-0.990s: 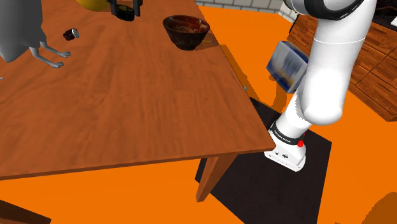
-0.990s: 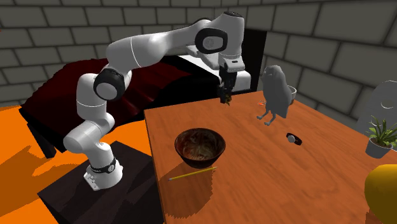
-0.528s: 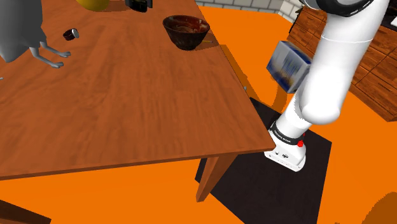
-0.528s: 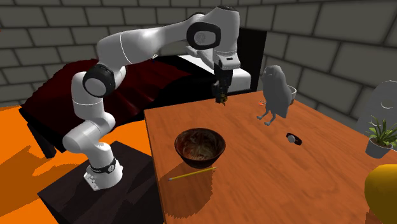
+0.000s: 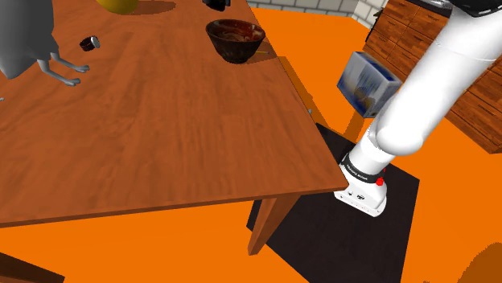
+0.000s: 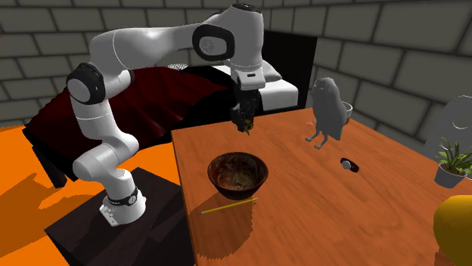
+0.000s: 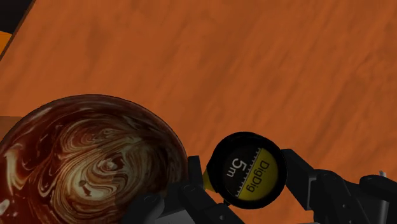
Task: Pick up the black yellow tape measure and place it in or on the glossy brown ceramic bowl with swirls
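While aloft, tape measure (image 7: pixel 249 168) near bowl (image 6: pixel 238 186); pencil (image 6: pixel 229 205) beyond

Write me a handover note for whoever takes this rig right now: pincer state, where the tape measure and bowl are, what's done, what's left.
The pincer is shut on the black and yellow tape measure, in the air above the wooden table.
The bowl, glossy brown with swirls, stands upright on the table, empty, off to one side of the pincer rather than under it.
Done: the pickup.
Left: carry the tape measure over the bowl, lower it, release.
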Controlling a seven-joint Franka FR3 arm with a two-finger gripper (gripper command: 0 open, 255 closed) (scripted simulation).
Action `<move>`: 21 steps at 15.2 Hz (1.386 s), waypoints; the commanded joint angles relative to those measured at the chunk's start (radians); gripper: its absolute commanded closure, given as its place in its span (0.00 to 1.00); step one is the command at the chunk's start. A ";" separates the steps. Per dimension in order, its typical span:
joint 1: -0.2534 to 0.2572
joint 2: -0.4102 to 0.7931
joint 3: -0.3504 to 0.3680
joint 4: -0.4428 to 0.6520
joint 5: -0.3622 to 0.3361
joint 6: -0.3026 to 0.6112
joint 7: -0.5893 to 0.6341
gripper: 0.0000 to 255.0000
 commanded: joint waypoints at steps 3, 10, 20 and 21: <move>-0.055 -0.090 -0.053 -0.102 0.021 -0.003 -0.109 1.00; -0.112 -0.178 -0.126 -0.222 0.025 0.008 -0.243 1.00; -0.111 -0.214 -0.124 -0.397 0.029 0.146 -0.265 1.00; -0.111 -0.216 -0.124 -0.413 0.030 0.160 -0.267 1.00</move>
